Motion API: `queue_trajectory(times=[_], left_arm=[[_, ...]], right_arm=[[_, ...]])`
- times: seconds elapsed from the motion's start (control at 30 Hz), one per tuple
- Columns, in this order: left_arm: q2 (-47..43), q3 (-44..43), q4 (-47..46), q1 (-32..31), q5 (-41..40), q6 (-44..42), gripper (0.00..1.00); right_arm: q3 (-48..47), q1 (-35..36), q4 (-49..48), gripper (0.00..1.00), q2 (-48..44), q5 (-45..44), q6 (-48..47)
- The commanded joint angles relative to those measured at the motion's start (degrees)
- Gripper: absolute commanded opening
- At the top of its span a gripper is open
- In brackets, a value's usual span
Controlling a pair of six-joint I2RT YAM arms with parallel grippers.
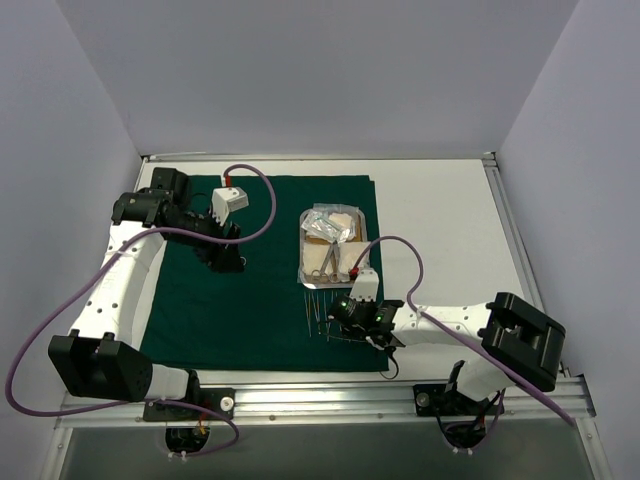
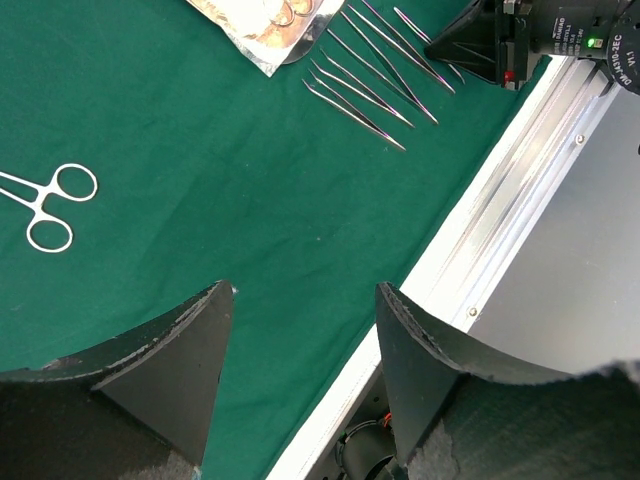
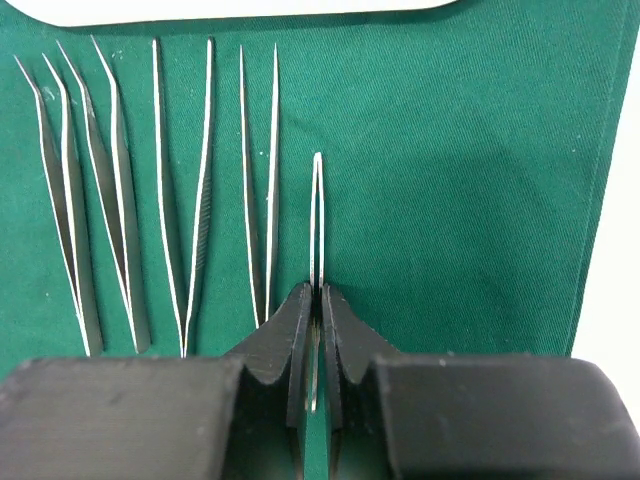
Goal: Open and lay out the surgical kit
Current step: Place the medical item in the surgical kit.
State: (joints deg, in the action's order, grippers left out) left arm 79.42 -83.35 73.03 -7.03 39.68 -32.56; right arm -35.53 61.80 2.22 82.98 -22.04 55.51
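Now: tray and tweezers on the cloth

The steel tray [image 1: 303, 255] sits on the green cloth [image 1: 250, 310] and holds clear packets [image 1: 330, 222] and clamps [image 1: 328, 262]. The right gripper [image 3: 317, 295] pinches a single tweezer [image 3: 317, 210] beside the tweezer row [image 3: 180, 200]. The left gripper [image 2: 305, 290] hangs spread above the cloth.

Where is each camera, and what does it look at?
Top: above and behind, looking down at cloth and tray; left arm and right arm show.
Left wrist: on the left arm, looking down at clamp and tweezers row; open left pincer shows.
Right wrist: low over the cloth, looking down at it; right pincer shows, shut on end tweezers.
Shared: both wrist views show the tweezers row.
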Motion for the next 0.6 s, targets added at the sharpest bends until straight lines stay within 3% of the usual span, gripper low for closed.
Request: queue_trajectory(times=[0.0, 0.3, 0.57], left_arm=[[-0.41, -0.5, -0.7, 0.35, 0.75, -0.84, 0.68], [-0.4, -0.67, -0.44, 0.35, 1.01, -1.02, 0.68], [-0.23, -0.5, -0.53, 0.35, 0.84, -1.11, 0.68]], right_arm=[[-0.33, -0.89, 1.56, 0.0, 1.22, -1.34, -0.31], [-2.17, -1.07, 4.98, 0.22, -1.06, -1.77, -0.22], [-8.23, -0.63, 10.34, 0.29, -5.28, -2.65, -3.99]])
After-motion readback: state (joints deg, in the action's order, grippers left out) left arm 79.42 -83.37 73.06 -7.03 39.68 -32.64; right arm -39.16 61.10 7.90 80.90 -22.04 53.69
